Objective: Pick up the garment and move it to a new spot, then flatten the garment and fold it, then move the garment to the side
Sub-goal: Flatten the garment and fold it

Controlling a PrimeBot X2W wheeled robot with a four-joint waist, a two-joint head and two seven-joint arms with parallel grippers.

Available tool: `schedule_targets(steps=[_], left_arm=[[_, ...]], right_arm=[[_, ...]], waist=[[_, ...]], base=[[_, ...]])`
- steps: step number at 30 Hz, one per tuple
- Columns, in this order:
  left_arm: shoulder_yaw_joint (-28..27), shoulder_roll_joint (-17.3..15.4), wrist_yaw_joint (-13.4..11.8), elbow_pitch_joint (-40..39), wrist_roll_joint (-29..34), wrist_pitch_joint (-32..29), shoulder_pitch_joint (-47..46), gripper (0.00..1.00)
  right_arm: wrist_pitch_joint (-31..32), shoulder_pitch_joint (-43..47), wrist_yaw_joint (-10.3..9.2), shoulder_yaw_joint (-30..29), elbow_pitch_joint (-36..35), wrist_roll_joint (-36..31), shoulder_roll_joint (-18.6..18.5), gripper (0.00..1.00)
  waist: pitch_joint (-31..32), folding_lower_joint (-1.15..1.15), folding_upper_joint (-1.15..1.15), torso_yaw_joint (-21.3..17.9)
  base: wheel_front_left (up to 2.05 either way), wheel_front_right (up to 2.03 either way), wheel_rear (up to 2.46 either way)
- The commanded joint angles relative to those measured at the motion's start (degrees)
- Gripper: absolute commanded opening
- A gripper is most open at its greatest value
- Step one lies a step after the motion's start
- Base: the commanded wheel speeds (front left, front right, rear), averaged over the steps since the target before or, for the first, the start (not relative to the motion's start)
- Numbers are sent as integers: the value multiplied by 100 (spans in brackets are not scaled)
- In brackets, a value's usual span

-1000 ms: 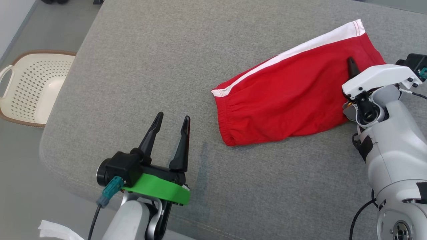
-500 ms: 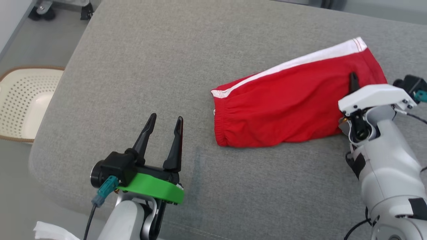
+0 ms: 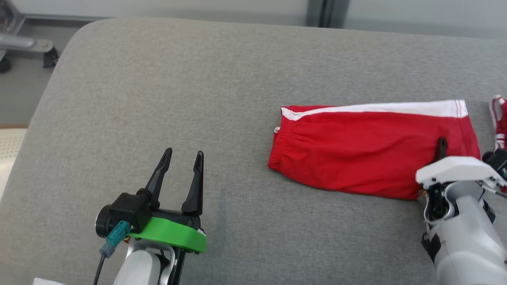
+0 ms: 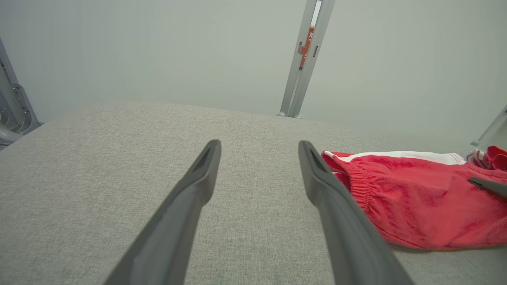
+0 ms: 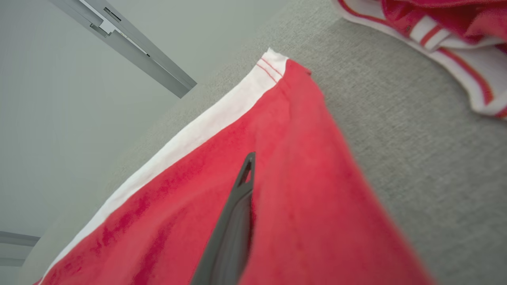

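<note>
The garment [image 3: 368,150], red shorts with a white side stripe, lies folded and flat on the grey cushion [image 3: 198,79]. My right gripper [image 3: 441,148] is shut on its right end. One dark finger lies on top of the cloth and the other is hidden under it, as the right wrist view shows [image 5: 249,168]. My left gripper [image 3: 181,156] hovers open at the lower left, well apart from the garment, with nothing between its fingers. In the left wrist view the garment [image 4: 416,209] lies to the right of the open left gripper [image 4: 259,148].
Another red and white cloth [image 3: 500,118] lies bunched at the cushion's far right, close to the garment's end. A pale basket [image 3: 8,146] peeks in at the left edge, beyond the cushion's rounded corner. A metal frame on wheels [image 3: 23,43] stands at the back left.
The head view has swung, so the whole picture shifted. My right gripper has closed on the garment's right end, and the garment now lies level across the view. The left gripper stays open.
</note>
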State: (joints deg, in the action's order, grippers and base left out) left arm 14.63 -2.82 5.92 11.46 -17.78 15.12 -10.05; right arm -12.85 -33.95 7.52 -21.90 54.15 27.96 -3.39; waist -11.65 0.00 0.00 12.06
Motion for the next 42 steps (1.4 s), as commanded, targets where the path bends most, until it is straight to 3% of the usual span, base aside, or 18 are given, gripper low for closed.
schedule_targets(steps=[1, 9, 13, 20, 34, 42], left_arm=[[-42, -17, 16, 12, -21, 0, 86, 100], [-5, -17, 72, 56, 61, 0, 124, 100], [-49, -16, 91, 29, -131, 0, 169, 100], [-19, -16, 110, 89, -108, 0, 257, 100], [-40, -16, 119, 104, -111, 0, 456, 100], [-57, -16, 112, 62, -109, 0, 496, 100]], right_arm=[[-55, 177, -7, -19, -53, -59, 9, 0], [-95, 446, -4, -263, -281, -236, 39, 0], [-56, 296, -4, -26, -312, -210, 45, 0], [-105, 301, -4, 742, -558, 30, 42, 0], [-70, 747, -4, 2843, -1233, 984, 40, 0], [-60, 754, -4, 3538, -1129, 1223, 38, 0]], waist=[[260, 0, 0, -333], [384, 0, 0, -466], [424, 0, 0, -389], [594, 0, 0, -200], [803, 0, 0, 227], [780, 0, 0, 386]], base=[[0, 0, 0], [0, 0, 0], [0, 0, 0], [0, 0, 0], [0, 0, 0], [0, 0, 0]])
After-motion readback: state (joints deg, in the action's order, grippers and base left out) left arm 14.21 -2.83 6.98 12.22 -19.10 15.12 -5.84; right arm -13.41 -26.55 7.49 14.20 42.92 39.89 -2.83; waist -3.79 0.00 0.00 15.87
